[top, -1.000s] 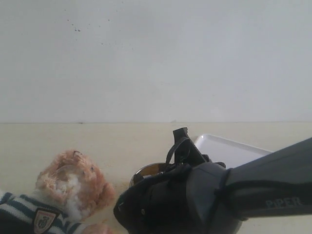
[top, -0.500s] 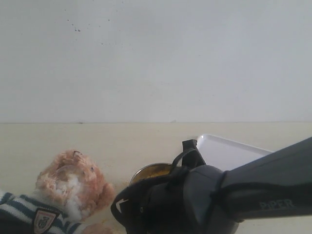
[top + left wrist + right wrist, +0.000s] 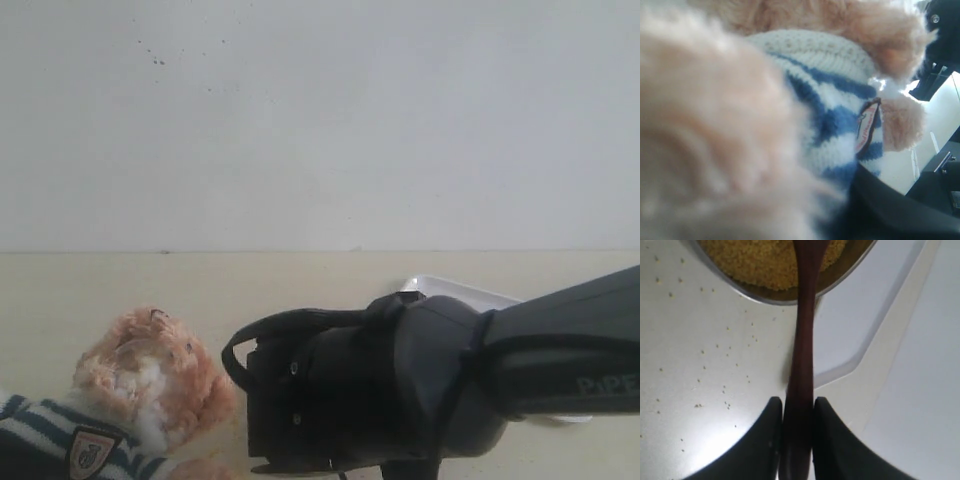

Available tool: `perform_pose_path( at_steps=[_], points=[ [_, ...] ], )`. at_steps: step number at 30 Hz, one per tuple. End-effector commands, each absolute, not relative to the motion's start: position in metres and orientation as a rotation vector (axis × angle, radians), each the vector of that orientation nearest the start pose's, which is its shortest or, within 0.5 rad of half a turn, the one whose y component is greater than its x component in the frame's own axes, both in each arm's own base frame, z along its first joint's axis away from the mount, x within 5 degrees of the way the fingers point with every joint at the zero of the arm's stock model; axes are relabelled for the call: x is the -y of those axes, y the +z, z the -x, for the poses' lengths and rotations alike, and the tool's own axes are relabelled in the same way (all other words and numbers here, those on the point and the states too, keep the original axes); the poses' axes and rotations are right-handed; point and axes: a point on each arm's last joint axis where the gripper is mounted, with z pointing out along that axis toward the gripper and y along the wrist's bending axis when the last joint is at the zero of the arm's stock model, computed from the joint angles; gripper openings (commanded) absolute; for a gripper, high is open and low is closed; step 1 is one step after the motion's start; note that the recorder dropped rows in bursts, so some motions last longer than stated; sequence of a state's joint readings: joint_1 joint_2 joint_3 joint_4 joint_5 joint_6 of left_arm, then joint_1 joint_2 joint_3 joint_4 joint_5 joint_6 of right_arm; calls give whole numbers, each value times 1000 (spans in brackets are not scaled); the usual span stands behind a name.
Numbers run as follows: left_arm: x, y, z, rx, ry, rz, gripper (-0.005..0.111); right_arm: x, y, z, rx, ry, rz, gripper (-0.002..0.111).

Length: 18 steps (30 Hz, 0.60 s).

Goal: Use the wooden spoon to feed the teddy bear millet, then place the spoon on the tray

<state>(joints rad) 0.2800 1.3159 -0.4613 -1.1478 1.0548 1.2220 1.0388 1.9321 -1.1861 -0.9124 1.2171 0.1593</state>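
Observation:
The teddy bear [image 3: 150, 375] leans at the lower left of the exterior view. Its striped shirt [image 3: 835, 115] and fur fill the left wrist view. My left gripper [image 3: 810, 205] is shut on the bear's body, and one black finger [image 3: 900, 212] shows against the shirt. My right gripper [image 3: 795, 402] is shut on the handle of the wooden spoon [image 3: 805, 340]. The spoon's bowl end lies in the millet [image 3: 765, 260] inside the metal bowl [image 3: 760, 296]. The white tray [image 3: 920, 365] lies just beside the bowl. In the exterior view the right arm [image 3: 380, 400] hides the bowl and spoon.
Loose millet grains [image 3: 725, 390] are scattered on the pale table beside the bowl. A plain white wall [image 3: 320, 120] stands behind the table. A strip of the tray [image 3: 450, 290] shows behind the right arm.
In the exterior view the right arm's wrist has turned and moved slightly right, and it now covers the metal bowl that showed before. The bear has not moved.

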Motion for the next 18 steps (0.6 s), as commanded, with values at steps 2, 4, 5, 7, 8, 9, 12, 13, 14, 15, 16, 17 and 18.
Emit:
perform_pose_path(
  at_steps=[2,4,5,7,8,9,12,13,14,15,16,17,18],
  points=[
    [23,196,-184,-2440,-1093,-247,4,-258,179,-227,-2177,-1105,1661,0],
    [23,196,-184,-2440,-1093,-247,4,-258,181,-229,-2205,-1084,1631,0],
    [23,196,-184,-2440,-1093,-247,4,-261,185,-231,-2235,-1043,1600,0],
    [23,196,-184,-2440,-1093,-247,4,-264,193,-233,-2279,-975,1558,0],
    [23,196,-184,-2440,-1093,-247,4,-266,196,-233,-2297,-936,1541,0],
    [23,196,-184,-2440,-1093,-247,4,-266,199,-234,-2323,-893,1518,0],
    [23,196,-184,-2440,-1093,-247,4,-263,206,-236,-2458,-752,1435,0],
    [23,196,-184,-2440,-1093,-247,4,-261,207,-238,-2476,-730,1418,0],
    [23,196,-184,-2440,-1093,-247,4,-259,211,-239,-2495,-700,1391,0],
    [23,196,-184,-2440,-1093,-247,4,-257,212,-241,-2508,-684,1378,0],
    [23,196,-184,-2440,-1093,-247,4,-256,213,-241,-2517,-673,1367,0],
    [23,196,-184,-2440,-1093,-247,4,-253,214,-243,-2532,-662,1348,0],
    [23,196,-184,-2440,-1093,-247,4,-251,215,-244,-2540,-657,1340,0]
  ],
)
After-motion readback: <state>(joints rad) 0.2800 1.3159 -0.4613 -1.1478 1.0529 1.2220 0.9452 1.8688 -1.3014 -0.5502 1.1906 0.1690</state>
